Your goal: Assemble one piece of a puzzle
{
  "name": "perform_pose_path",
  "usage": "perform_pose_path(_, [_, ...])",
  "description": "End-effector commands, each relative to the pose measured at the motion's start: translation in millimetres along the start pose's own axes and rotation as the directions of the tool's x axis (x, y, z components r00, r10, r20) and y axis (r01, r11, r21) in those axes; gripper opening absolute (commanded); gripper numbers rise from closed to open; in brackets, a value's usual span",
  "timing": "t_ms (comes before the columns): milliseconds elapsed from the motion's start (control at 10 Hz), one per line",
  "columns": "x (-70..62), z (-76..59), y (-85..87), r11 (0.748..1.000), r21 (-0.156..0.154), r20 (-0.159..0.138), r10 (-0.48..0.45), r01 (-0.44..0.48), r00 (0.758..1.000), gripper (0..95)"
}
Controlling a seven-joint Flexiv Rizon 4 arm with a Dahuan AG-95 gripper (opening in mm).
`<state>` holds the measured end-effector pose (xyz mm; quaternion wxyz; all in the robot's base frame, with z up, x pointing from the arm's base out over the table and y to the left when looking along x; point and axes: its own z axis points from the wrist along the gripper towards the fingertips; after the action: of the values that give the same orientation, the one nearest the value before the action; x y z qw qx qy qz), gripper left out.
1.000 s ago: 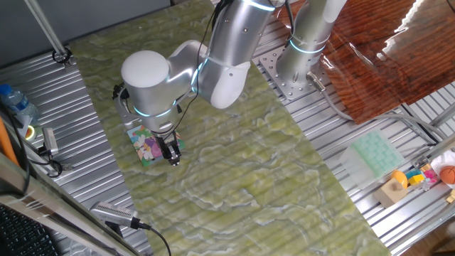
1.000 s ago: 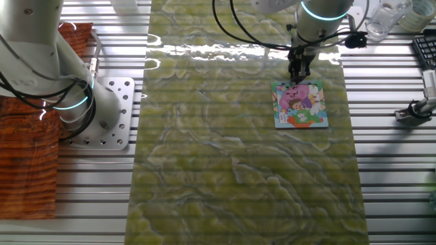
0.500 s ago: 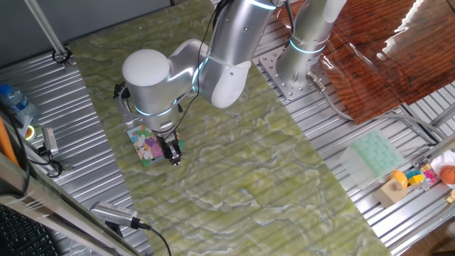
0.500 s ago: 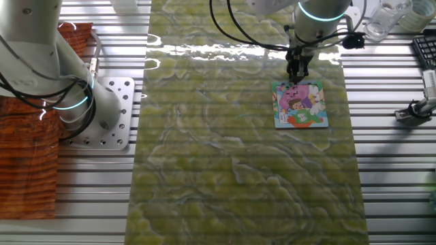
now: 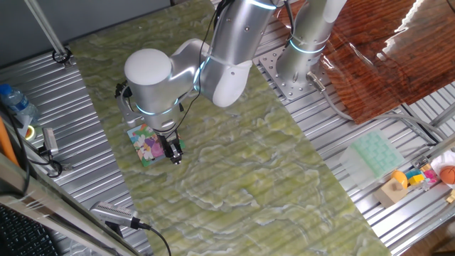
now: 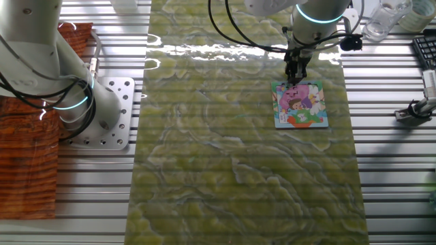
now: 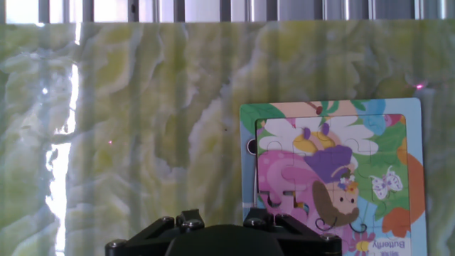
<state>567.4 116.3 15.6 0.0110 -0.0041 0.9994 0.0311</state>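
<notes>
Left of the scene: the base of the grey arm [image 6: 48,61] that carries the gripper, bolted to the slatted metal table [image 6: 75,197], beside a red-brown woven mat [image 6: 27,156]. A green marbled mat [image 6: 238,170] covers the table's middle.

Centre-right: the puzzle [image 6: 300,103] lies flat on that mat, blue edge showing. The gripper [image 6: 296,73] hangs over the puzzle's far edge; in the one fixed view the gripper [image 5: 173,151] sits at the puzzle's [image 5: 149,144] corner.

Hand view: the puzzle [image 7: 334,178] fills the lower right, its picture mostly complete. Both black gripper fingers show at the bottom, their tips parted.

The piece: not made out in any view, neither loose on the mat nor visibly held; too small or hidden.

Judgement: task looks late-stage, either piece being pressed in at the edge or just seated. Whether a gap remains under the hand cannot be confirmed
</notes>
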Motion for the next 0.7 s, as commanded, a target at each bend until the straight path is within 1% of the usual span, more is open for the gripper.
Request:
perform_pose_path(100, [-0.4,0.2,0.4,1.0,-0.001,-0.001,0.0,0.0,1.0,38.0])
perform_pose_path(300, [0.0,0.4,1.5,1.0,-0.006,0.0,0.002,-0.002,1.0,38.0])
perform_pose_path(700, [1.0,1.1,3.2,1.0,-0.004,0.0,0.004,-0.004,1.0,38.0])
